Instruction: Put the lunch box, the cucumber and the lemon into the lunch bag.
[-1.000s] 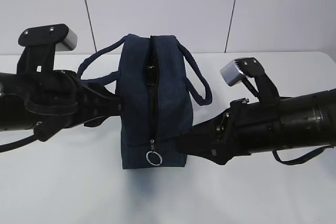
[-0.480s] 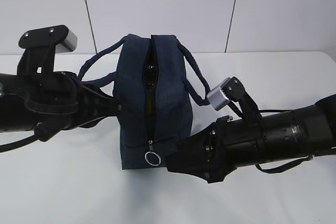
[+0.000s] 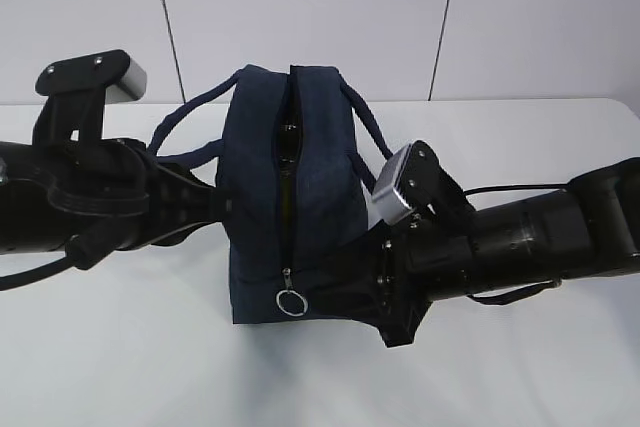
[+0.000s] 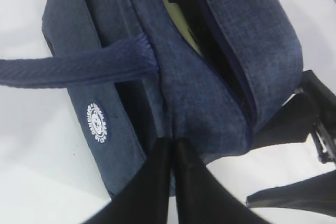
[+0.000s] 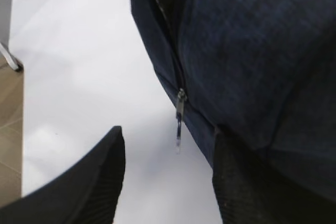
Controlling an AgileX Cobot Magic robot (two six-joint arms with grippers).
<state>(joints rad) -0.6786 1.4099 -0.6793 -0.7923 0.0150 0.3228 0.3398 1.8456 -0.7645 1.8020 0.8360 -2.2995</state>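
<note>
Ring pull [image 3: 291, 301] hangs at the near end of the lunch bag [image 3: 290, 197], below a zipper slit that runs open along the bag's top. The bag stands upright on the white table [image 3: 150, 367], its two loop handles drooping to either side. In the right wrist view the right gripper [image 5: 168, 177] has its fingers spread wide, one finger pressed against the bag's fabric and the other over bare table, with the zipper pull [image 5: 179, 114] dangling between them just ahead. In the exterior view that arm reaches in low at the bag's near right corner. In the left wrist view the left gripper [image 4: 171, 150] has its fingers closed together, pinching a fold of the bag's side fabric near the white emblem [image 4: 97, 123]. Through the open slit a pale green surface shows inside, probably the lunch box [image 4: 176, 17]. Farther back stands a grey panelled wall [image 3: 300, 7].
</note>
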